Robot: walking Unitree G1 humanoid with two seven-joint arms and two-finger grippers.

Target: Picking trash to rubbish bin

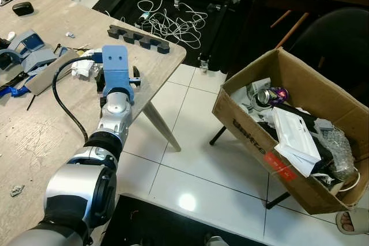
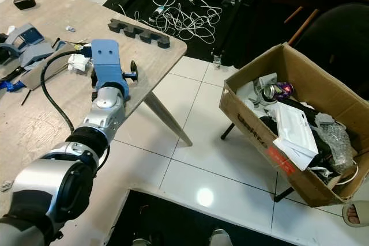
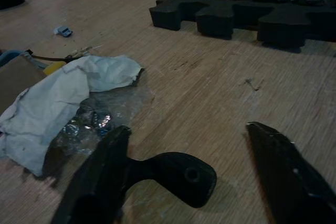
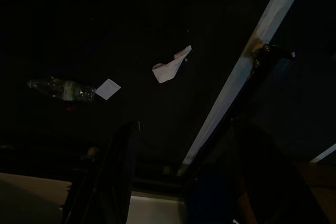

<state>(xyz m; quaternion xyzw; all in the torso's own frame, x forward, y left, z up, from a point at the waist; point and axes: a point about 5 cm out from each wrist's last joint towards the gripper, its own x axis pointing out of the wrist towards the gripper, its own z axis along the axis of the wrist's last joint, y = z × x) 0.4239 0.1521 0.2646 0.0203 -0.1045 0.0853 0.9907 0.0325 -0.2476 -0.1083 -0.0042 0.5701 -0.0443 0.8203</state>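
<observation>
One crumpled tissue (image 3: 63, 95) on table (image 3: 210, 82), just beside spread left pincer (image 3: 202, 174).

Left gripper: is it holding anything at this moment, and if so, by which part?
Nothing is held. The left gripper is open above the table, with the crumpled white paper lying beside it, untouched.

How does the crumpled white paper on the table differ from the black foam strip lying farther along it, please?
The crumpled white paper is pale, soft and wrinkled, lying over clear plastic wrap; the black foam strip is dark, rigid-looking and notched into blocks. The paper lies close before the open left end effector; the strip lies beyond it. Both rest on the wooden table.
</observation>
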